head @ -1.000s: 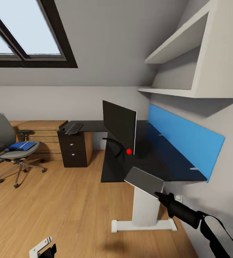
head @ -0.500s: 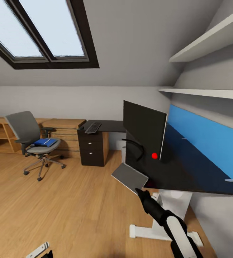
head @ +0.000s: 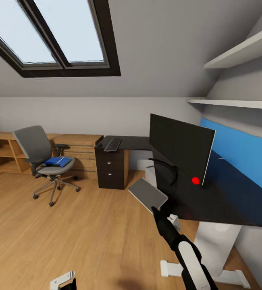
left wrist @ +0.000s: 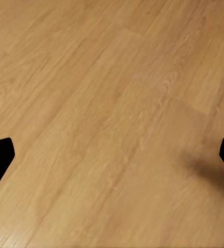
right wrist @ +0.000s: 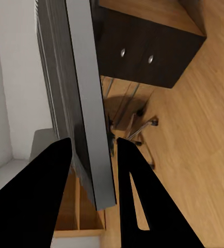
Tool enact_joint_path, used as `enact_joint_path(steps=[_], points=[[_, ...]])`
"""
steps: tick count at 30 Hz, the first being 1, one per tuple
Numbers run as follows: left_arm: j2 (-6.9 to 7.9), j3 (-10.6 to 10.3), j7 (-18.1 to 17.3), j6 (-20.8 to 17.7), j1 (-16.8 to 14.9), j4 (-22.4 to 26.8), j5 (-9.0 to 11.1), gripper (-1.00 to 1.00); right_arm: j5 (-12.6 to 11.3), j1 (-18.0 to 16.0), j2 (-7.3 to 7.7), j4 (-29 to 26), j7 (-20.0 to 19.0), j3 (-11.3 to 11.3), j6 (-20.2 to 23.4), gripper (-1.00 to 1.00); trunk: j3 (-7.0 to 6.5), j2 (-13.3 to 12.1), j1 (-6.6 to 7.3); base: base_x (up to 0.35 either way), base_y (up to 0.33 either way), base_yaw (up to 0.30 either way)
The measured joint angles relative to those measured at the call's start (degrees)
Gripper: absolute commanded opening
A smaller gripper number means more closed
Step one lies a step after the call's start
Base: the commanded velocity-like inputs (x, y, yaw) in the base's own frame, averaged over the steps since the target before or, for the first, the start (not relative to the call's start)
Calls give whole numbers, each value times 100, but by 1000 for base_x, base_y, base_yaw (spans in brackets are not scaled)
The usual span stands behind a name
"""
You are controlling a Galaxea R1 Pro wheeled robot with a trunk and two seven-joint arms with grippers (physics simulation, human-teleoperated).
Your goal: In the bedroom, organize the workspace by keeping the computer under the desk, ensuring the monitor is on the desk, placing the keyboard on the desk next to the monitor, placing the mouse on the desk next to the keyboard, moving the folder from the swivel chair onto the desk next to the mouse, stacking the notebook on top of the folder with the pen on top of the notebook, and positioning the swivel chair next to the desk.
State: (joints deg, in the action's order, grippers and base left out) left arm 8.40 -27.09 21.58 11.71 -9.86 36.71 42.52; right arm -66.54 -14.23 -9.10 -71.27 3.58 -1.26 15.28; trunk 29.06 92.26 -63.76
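My right gripper [head: 157, 210] is shut on the notebook [head: 147, 194], a flat grey slab held in the air just off the desk [head: 223, 201] edge; in the right wrist view the notebook [right wrist: 83, 103] sits between both fingers [right wrist: 138, 186]. The monitor [head: 181, 149] stands on the glossy black desk. The keyboard [head: 113, 144] and the tiny mouse [head: 100, 145] lie on the desk's far wing. The blue folder [head: 58, 162] rests on the swivel chair [head: 34, 145] at the left. My left gripper [left wrist: 112, 155] hangs open over bare floor. Computer and pen are out of view.
A black drawer unit [head: 111, 169] stands under the desk's far wing, with a light-wood chest [head: 80, 147] behind it. A blue wall panel [head: 244, 149] runs behind the desk, white shelves [head: 240, 104] above. Open wood floor [head: 66, 225] lies between me and the chair.
The whole view has swung left, so the camera moved. My right arm with the notebook has come from the desk's near corner to hang off its edge over the floor.
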Motion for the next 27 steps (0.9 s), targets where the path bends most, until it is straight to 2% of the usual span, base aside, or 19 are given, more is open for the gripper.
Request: enact_joint_path(steps=[4,13,27], points=[[-101,5,-6,4,3,0,-142,100,-21,29,57,-331,1,0,14,-100,0,0,0,158,309,0],[-135,8,-6,-2,4,0,-198,100,-14,362,85,-1165,10,0,28,-100,0,0,0,163,309,0],[-144,-2,-5,14,2,0,-243,100,-14,424,89,-1250,19,0,21,-100,0,0,1,189,304,0]])
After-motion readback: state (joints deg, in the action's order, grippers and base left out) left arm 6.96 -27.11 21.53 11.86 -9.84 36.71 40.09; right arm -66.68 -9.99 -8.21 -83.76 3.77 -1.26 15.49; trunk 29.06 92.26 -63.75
